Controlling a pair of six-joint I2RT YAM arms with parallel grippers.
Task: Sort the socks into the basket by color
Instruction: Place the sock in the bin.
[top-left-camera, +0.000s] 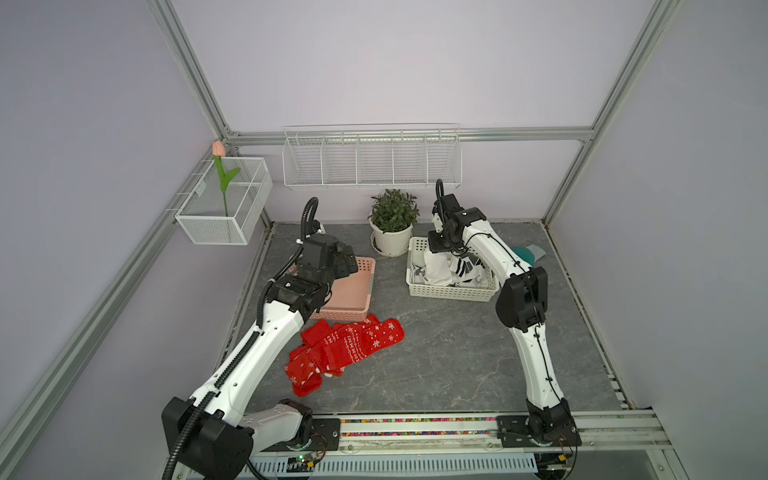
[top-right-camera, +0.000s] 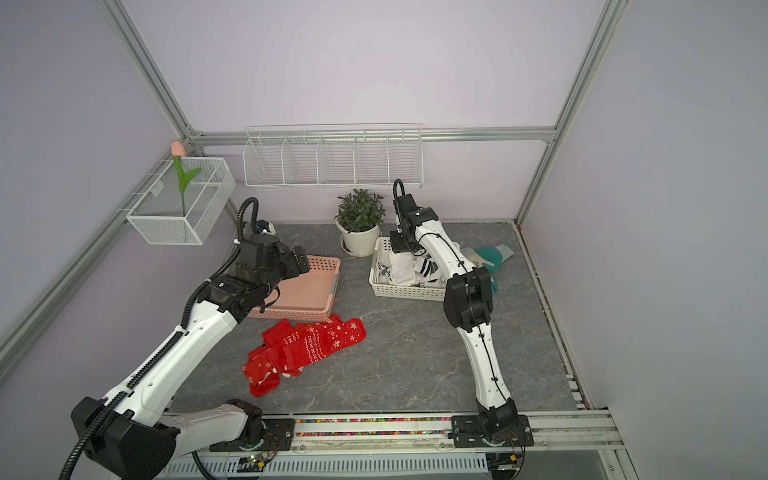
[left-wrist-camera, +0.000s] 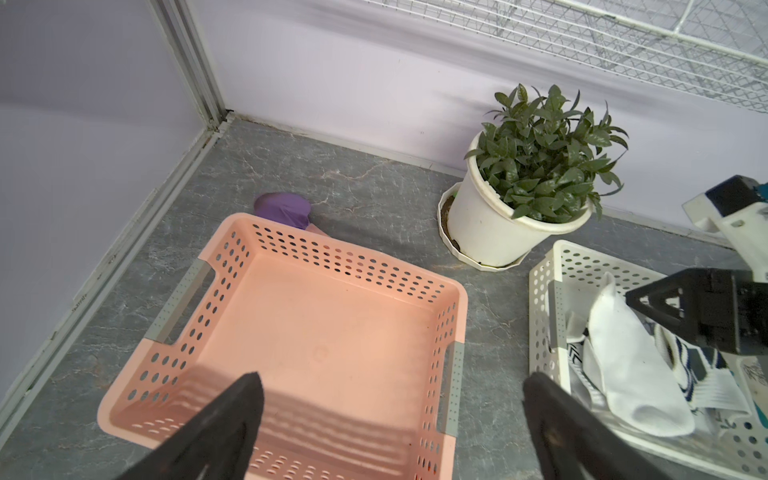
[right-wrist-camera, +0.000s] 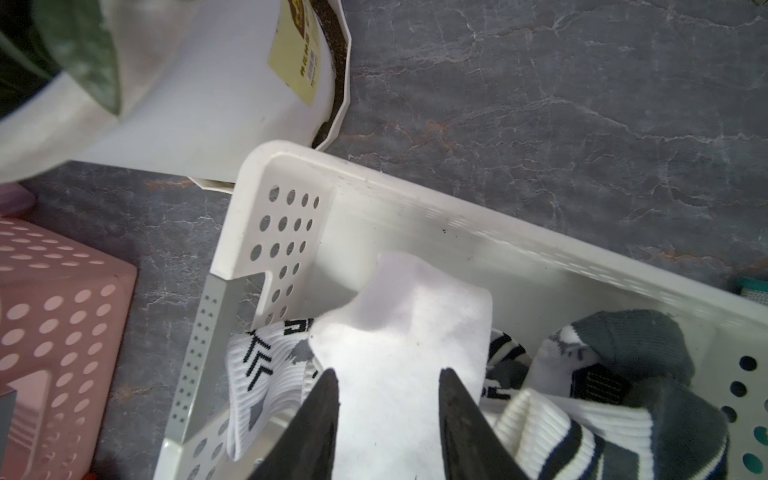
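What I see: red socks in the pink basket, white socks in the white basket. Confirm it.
Wrong on the red socks: they lie on the table in front of the pink basket, as both top views show; the left wrist view shows it empty. The white socks are in the white basket, as stated.

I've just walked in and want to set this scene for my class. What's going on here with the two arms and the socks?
Two robot arms are sorting socks by colour. The right gripper hangs over the white basket, jaws parted either side of a white sock on top of the striped socks. The left gripper hovers open and empty over the pink basket, which holds nothing. The red socks lie heaped on the table in front of it.
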